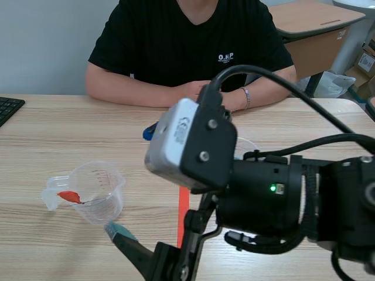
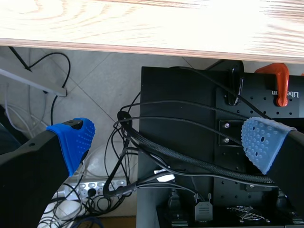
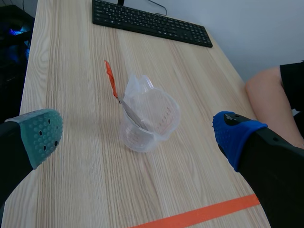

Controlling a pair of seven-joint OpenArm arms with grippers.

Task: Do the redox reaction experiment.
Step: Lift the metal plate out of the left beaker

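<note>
Scene view faces person (image 1: 193, 41) across table (image 1: 58, 134), right arm (image 1: 263, 193) close. Right wrist shares beaker (image 3: 147, 118); left wrist looks below table.

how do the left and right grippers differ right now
The left gripper is off the table, over cables and floor; the right gripper is above the table, with the cup ahead of it. The left gripper's pads are both blue; the right gripper has one grey-green and one blue. Both are open and hold nothing.

Keyboard (image 1: 9, 108) cut by edge; clear rim (image 1: 251, 142) (kind unclear) mostly behind right arm (image 1: 281, 199).
</note>
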